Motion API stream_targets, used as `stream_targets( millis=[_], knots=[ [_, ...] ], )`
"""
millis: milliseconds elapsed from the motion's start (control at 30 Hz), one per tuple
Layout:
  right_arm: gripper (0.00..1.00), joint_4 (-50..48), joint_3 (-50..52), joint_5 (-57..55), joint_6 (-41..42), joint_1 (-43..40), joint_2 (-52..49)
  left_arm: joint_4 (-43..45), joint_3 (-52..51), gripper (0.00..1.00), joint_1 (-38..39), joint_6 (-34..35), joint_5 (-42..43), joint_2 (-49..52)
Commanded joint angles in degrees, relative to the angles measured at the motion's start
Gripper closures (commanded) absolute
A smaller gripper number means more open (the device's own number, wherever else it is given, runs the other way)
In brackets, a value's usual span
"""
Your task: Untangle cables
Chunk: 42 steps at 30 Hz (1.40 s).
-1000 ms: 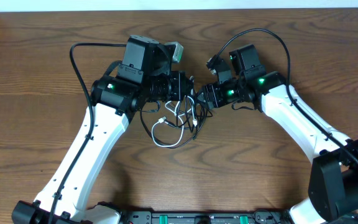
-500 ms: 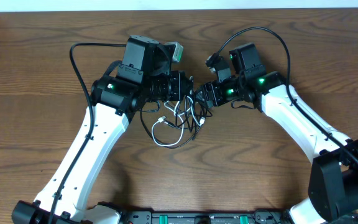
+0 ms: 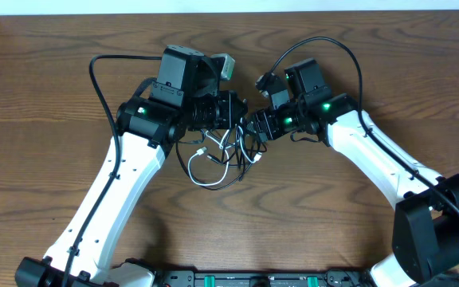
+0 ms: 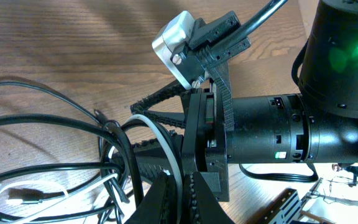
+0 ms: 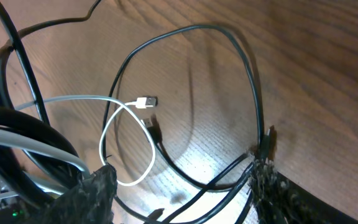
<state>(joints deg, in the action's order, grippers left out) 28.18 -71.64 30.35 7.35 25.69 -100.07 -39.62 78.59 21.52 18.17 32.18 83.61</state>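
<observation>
Clamped shut, my left gripper (image 4: 180, 190) sits at the bottom of its own wrist view. A white strand and several black ones run straight into the pinch, so I judge that it is gripping the cables (image 3: 217, 159) rather than air. My right gripper (image 5: 182, 196) has its fingers (image 5: 92, 193) well apart. Black strands cross the gap between them, but nothing is caught.

Seen from overhead, the two grippers nearly meet at the upper centre of the frame. The tangle spreads from that meeting point down and to the left, onto the table (image 3: 54, 80). That is its long axis, from upper right to lower left, and the loose loops are at the lower-left end.

From my right wrist, the white cable (image 5: 126, 118) makes a small loop at centre left. Its plug (image 5: 146, 101) points toward the right of the frame. A larger black loop (image 5: 253, 81) arcs over the upper right and touches my right-hand finger near the lower right.

I judge this to be the parting step: my left anchors the knot while my right lines up on a strand. Next, my right should close on one black strand only, clear of the white loop. Then it should draw that strand away toward the right of the overhead frame while my left holds firm. Grabbing two strands at once would probably tighten the knot.
</observation>
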Motion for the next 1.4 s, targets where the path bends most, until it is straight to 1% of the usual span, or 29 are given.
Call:
stream_targets(
  millis=[0, 200, 333, 400, 500, 633, 800, 933, 1033, 1167, 1233, 1300, 1333, 1367],
  knots=[
    [0.34, -0.37, -0.5, -0.42, -0.83, 0.57, -0.57, 0.26, 1.2, 0.93, -0.09, -0.48, -0.28, -0.15],
    [0.35, -0.09, -0.46, -0.44, -0.81, 0.57, -0.76, 0.35, 1.2, 0.93, -0.09, -0.5, -0.37, -0.15],
    [0.38, 0.72, -0.48, -0.39, -0.81, 0.2, -0.76, 0.7, 1.2, 0.93, -0.09, -0.48, -3.82, -0.15],
    [0.38, 0.79, -0.55, -0.02, -0.81, -0.55, -0.59, 1.81, 1.2, 0.92, -0.09, -0.46, -5.31, -0.15],
    [0.37, 1.01, -0.74, 2.69, -0.83, -3.04, 0.68, 4.7, 1.2, 0.93, -0.09, 0.2, -5.14, -0.15],
    [0.34, 0.92, -0.74, 12.07, -2.38, -8.2, 4.68, 9.9, 1.2, 0.93, -0.09, 0.17, 2.12, -0.15],
    [0.32, 0.9, -0.74, 17.73, -4.39, -9.86, 7.72, 14.73, 1.2, 0.92, -0.09, 0.2, 9.4, -0.15],
    [0.31, 0.87, -0.74, 18.27, -4.76, -9.86, 8.26, 16.94, 1.2, 0.93, -0.09, 3.43, 10.32, -0.15],
    [0.31, 0.7, -0.74, 18.27, -4.76, -9.84, 8.26, 17.9, 1.2, 0.93, -0.09, 3.67, 10.99, -0.15],
    [0.32, -0.81, -0.72, 16.46, -4.68, -9.22, 8.04, 18.86, 1.2, 0.93, -0.09, 5.95, 11.39, -0.15],
    [0.37, -1.27, -0.68, 13.53, -4.48, -8.48, 7.78, 19.74, 1.2, 0.93, -0.09, 6.23, 12.55, -0.15],
    [0.47, -1.4, -0.68, 9.62, -2.56, -7.5, 7.43, 20.33, 1.2, 0.92, -0.09, 6.6, 12.85, -0.22],
    [0.53, -1.36, -0.66, 6.49, -0.33, -6.97, 7.26, 20.7, 1.22, 0.93, -0.09, 6.62, 13.14, -0.26],
    [0.62, -0.85, -0.66, 1.25, 3.1, -6.27, 7.04, 21.05, 1.2, 0.93, -0.11, 6.62, 13.62, -0.35]
  ],
)
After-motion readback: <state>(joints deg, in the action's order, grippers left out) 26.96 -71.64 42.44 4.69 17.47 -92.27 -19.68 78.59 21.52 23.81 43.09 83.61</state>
